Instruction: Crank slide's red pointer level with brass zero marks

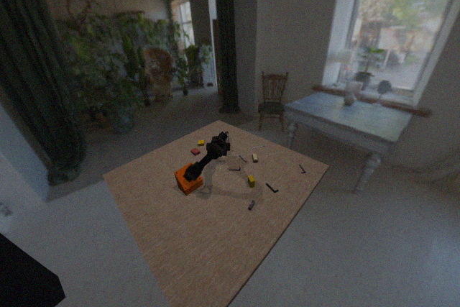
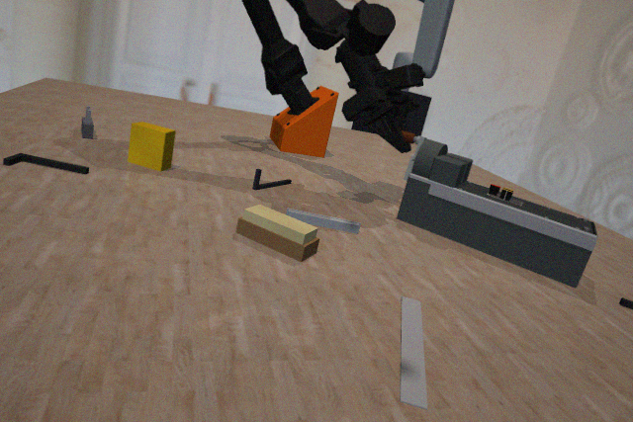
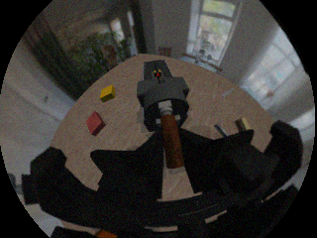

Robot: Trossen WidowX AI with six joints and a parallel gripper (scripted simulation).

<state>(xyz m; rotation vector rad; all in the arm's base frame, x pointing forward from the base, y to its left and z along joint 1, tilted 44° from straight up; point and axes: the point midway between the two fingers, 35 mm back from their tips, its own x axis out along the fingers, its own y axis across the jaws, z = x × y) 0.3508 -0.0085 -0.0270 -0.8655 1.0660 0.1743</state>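
The machine is a long dark grey box (image 2: 491, 233) (image 3: 149, 71) with a round drum at its near end. Its brown crank handle (image 3: 171, 141) (image 2: 408, 136) points toward my wrist. My gripper (image 3: 166, 129) is shut on the handle, with one finger on each side. On top of the box, the small red pointer (image 2: 494, 189) (image 3: 158, 75) sits beside the brass marks (image 2: 506, 191), offset toward the crank and not level with them. In the top view the arm hides the machine.
A yellow block (image 3: 107, 93) (image 1: 200, 143) and a red block (image 3: 95, 123) (image 1: 195, 152) lie left of the machine in the wrist view. A two-tone tan block (image 2: 278, 230), a grey strip (image 2: 412, 351), another yellow block (image 2: 150, 145) and black L-shaped pieces lie on the table.
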